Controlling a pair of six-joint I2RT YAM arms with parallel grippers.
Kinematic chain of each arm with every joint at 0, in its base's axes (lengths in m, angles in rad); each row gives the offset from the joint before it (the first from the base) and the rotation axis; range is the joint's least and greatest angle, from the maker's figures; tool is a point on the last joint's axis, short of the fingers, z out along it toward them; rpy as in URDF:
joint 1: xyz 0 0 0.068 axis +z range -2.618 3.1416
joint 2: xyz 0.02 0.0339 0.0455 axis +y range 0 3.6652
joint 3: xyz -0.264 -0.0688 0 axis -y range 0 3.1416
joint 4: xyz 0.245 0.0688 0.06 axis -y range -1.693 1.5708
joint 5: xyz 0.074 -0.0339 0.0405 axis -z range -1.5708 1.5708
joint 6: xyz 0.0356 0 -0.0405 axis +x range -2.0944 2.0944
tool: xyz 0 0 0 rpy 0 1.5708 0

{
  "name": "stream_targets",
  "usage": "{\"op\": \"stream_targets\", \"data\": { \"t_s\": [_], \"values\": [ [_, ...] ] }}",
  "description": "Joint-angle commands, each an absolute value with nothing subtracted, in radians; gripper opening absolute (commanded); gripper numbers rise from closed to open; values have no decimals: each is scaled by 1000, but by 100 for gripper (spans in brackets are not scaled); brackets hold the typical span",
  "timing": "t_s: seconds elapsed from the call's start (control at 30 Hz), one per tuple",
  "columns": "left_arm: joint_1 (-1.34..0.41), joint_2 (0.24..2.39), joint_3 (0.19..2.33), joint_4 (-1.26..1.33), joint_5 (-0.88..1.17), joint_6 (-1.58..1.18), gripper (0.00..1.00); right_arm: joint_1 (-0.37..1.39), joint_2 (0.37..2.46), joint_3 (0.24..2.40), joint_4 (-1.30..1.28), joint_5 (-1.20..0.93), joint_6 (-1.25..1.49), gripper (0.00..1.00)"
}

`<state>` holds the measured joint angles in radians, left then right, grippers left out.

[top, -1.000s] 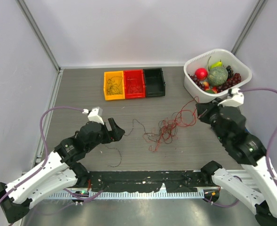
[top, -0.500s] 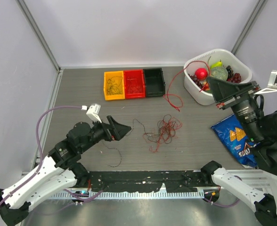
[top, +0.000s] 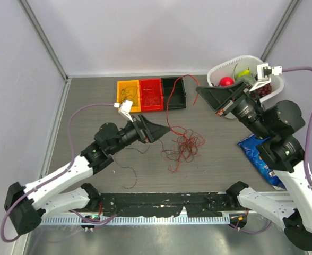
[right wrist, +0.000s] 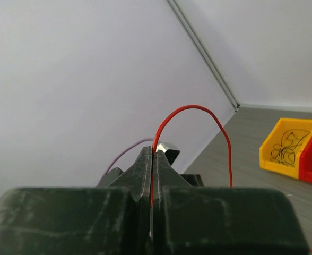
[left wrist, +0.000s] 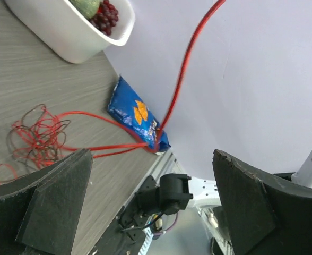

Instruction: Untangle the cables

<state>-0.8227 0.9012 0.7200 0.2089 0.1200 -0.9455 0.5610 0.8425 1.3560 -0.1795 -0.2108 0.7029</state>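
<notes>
I now hold a red cable high, right gripper clamped on it; nearly free, I judge. Left gripper has spread apart

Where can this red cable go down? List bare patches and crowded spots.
Bare: table left of the yellow bin; the stretch between the cable tangle and the chip bag. Crowded: the centre, with the tangle and red cable strung above it; the far right by the basket.
</notes>
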Motion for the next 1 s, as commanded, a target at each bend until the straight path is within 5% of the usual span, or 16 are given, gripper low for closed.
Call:
{"op": "stream_targets", "data": {
  "t_s": [0.0,0.17,0.63,0.87,0.97],
  "values": [
    [-822,1056,687,572,222,-1092,100,565,836,1358,-83,-273,752,1],
    [-842,1138,621,780,261,-1184,100,563,839,1368,-104,-256,716,1],
    [-871,1258,698,710,9,-1161,98,565,813,1313,-43,-242,724,1],
    [-870,1362,762,745,-28,-1213,61,565,775,1255,-34,-227,730,1],
    [-868,1368,768,752,-51,-1210,36,566,752,1223,-43,-221,730,1]
  ]
}}
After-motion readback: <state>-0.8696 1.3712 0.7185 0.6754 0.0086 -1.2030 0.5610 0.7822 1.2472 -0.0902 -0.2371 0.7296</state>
